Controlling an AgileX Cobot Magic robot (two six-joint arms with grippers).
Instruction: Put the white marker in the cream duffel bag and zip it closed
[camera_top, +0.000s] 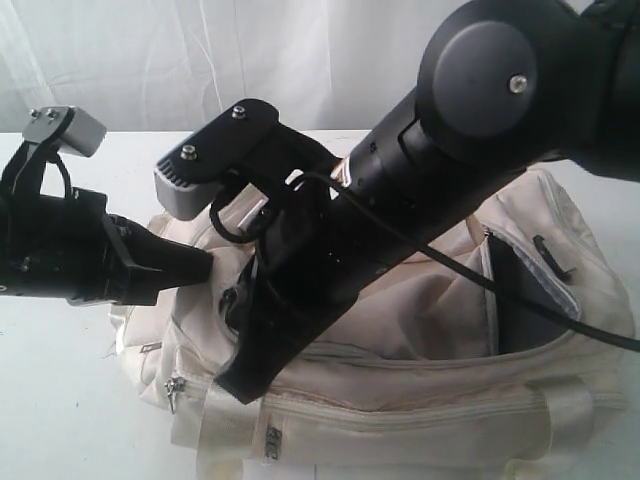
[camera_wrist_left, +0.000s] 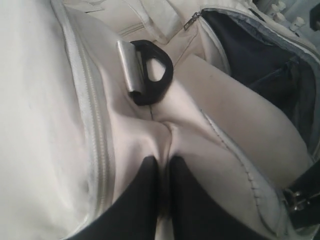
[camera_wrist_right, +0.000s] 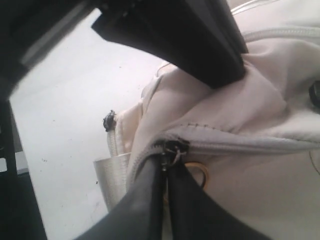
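The left gripper (camera_top: 200, 265) reaches in from the left side of the exterior view, at the left end of the cream duffel bag (camera_top: 420, 310). In the left wrist view its fingers (camera_wrist_left: 142, 190) are together, clamped on a raised fold of the bag's cream fabric. Just beyond that fold lies a black D-ring (camera_wrist_left: 150, 75) with a metal bar. A closed grey zip (camera_wrist_left: 95, 130) runs along one side of the fold, and the dark lining (camera_wrist_left: 260, 60) shows through an open seam on the other side.

The bag lies on the white surface (camera_top: 60, 400) and fills the centre and right of the exterior view.

The right arm crosses the middle of the exterior view on a downward slant, and the right gripper (camera_top: 245, 385) meets the bag's front left portion. In the right wrist view its fingers (camera_wrist_right: 145, 200) are together, clamped on the zip pull (camera_wrist_right: 163, 159) directly below the zip slider (camera_wrist_right: 176, 147). A small black clip (camera_wrist_right: 108, 121) sits at the bag's edge near a band of shiny webbing strap (camera_wrist_right: 112, 175).

Toward the right end of the bag, the top panel stands open.
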